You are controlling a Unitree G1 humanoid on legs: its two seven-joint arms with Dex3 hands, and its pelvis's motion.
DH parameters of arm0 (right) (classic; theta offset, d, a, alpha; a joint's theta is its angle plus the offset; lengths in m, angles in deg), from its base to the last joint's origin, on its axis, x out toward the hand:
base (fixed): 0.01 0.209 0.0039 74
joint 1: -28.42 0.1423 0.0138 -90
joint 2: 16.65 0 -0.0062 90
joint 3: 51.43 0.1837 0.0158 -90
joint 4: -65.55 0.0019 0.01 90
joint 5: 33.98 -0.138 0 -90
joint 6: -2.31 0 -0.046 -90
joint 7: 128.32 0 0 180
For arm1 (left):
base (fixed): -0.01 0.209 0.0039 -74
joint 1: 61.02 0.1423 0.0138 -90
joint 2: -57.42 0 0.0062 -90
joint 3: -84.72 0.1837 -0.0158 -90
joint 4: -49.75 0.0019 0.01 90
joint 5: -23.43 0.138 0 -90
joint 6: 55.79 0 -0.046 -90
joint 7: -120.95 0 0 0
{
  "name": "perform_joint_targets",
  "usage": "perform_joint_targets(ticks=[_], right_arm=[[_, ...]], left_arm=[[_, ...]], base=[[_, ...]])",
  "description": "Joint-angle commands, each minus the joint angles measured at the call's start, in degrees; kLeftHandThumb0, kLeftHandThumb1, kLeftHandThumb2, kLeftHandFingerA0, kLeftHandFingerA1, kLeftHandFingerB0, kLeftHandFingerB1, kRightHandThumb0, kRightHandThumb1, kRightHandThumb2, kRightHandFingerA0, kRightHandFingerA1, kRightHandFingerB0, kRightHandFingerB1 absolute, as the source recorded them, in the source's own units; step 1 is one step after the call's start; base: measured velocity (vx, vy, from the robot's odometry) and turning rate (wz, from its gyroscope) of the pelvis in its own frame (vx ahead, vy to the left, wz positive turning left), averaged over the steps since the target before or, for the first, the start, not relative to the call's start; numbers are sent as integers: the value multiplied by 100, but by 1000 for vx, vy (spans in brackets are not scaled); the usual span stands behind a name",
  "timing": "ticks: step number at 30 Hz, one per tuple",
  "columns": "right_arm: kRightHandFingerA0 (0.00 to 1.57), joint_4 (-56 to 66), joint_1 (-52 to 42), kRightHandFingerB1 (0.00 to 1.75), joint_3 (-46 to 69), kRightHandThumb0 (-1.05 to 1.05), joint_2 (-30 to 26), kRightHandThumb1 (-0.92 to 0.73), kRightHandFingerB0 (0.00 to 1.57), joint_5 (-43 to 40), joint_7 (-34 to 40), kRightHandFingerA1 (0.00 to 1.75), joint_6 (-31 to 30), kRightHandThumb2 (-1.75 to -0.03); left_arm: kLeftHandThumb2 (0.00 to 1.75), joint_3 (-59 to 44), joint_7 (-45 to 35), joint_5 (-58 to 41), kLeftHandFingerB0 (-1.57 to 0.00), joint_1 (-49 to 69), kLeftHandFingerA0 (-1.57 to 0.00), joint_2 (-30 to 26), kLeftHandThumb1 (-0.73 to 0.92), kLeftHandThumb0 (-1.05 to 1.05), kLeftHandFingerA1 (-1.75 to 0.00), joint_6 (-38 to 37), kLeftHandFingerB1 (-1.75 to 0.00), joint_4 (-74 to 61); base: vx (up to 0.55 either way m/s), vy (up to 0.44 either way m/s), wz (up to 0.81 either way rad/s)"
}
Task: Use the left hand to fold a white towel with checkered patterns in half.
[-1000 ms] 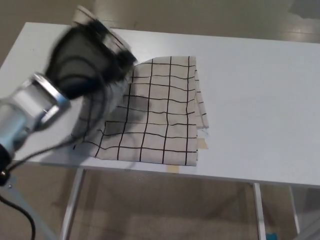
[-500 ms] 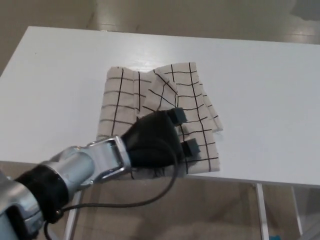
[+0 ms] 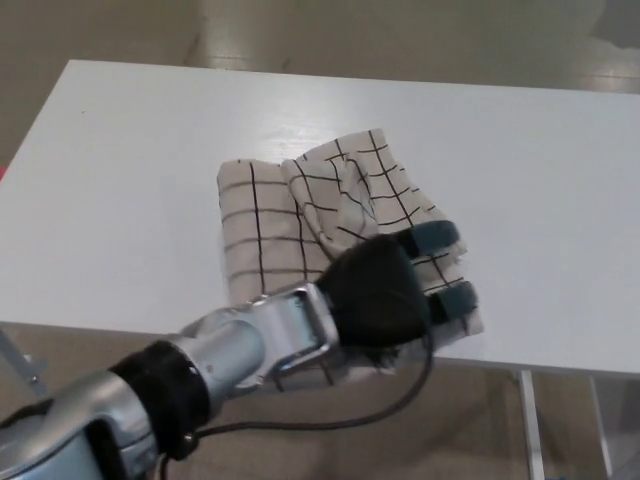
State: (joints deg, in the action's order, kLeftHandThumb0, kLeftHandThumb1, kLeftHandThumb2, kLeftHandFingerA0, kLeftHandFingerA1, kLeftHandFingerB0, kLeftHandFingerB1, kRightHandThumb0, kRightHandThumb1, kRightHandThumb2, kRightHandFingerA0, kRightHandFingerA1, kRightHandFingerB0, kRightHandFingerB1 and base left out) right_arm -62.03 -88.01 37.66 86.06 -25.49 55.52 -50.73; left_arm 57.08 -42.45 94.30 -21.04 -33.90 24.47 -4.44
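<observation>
White checkered cloth towel, soft, light and bunched at the white worktop's six-o'clock edge, lies under the black left hand, fingers spread flat; best pinched at a corner.

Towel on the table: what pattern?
White towel with a thin black grid of checks, clearest in the head view, left of the left hand.

No readable text, labels, brands or numbers anywhere on towel or table.
</observation>
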Motion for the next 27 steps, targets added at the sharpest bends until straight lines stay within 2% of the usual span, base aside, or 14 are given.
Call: perform_joint_targets(ticks=[1,3,4,8,9,10,14,15,19,25,26,27], right_arm=[[39,-6,-90,53,-67,-33,-70,-76,42,24,-41,58,322,-62],[39,-12,-90,53,-74,-33,-73,-76,42,21,-36,58,329,-62],[39,-10,-96,53,-85,-33,-78,-76,42,40,-25,58,324,-62],[39,-11,-104,53,-106,-33,-89,-76,42,65,-6,58,321,-62],[39,96,-139,54,-123,-33,-107,-76,43,26,-85,59,233,-62],[39,132,-153,54,-126,-33,-115,-76,43,14,-105,58,203,-62],[39,170,-169,54,-137,-33,-128,-76,43,2,-110,58,173,-62],[38,173,-99,55,-132,-33,-157,-75,43,5,-120,56,151,-62],[39,152,23,55,-131,-33,-208,-75,43,43,-113,56,119,-62],[39,224,1,55,-165,-33,-226,-75,44,121,-30,57,113,-62],[39,226,-11,55,-169,-33,-218,-75,44,98,-30,58,115,-62],[39,223,-19,55,-168,-33,-211,-75,44,81,-34,58,118,-62]], left_arm=[[82,64,-1711,43,-5,-15,0,379,44,-85,-2,77,-23,-282],[82,26,-1785,59,-5,-34,0,354,44,-85,-2,96,-23,-352],[62,-74,-1876,0,0,-103,0,297,54,-92,0,94,-22,-466],[62,-245,-2056,-76,0,-191,0,208,54,-92,0,92,-22,-670],[59,-658,-2117,-321,0,-548,0,-23,54,-93,0,-14,-7,-888],[59,-813,-2152,-413,0,-665,0,-107,54,-93,0,-56,-5,-976],[59,-1006,-2276,-444,0,-700,0,-166,54,-93,0,-123,-5,-1108],[59,-1392,-2402,-630,0,-972,0,-347,56,-94,0,-105,-7,-1312],[62,-1858,-2585,-732,0,-1243,0,-610,57,-95,0,-203,-7,-1608],[62,-2493,-2458,-925,0,-1362,0,-842,61,-97,0,-304,-11,-1868],[95,-2636,-2378,-957,0,-1389,0,-891,54,-93,0,-334,-12,-1846],[95,-2718,-2313,-982,0,-1413,0,-928,54,-93,0,-343,-12,-1826]], base=[[0,0,0],[0,0,0],[0,0,0],[0,0,0],[0,0,0],[0,0,0],[0,0,0],[0,0,0],[0,0,0],[0,0,0],[0,0,0],[0,0,0]])
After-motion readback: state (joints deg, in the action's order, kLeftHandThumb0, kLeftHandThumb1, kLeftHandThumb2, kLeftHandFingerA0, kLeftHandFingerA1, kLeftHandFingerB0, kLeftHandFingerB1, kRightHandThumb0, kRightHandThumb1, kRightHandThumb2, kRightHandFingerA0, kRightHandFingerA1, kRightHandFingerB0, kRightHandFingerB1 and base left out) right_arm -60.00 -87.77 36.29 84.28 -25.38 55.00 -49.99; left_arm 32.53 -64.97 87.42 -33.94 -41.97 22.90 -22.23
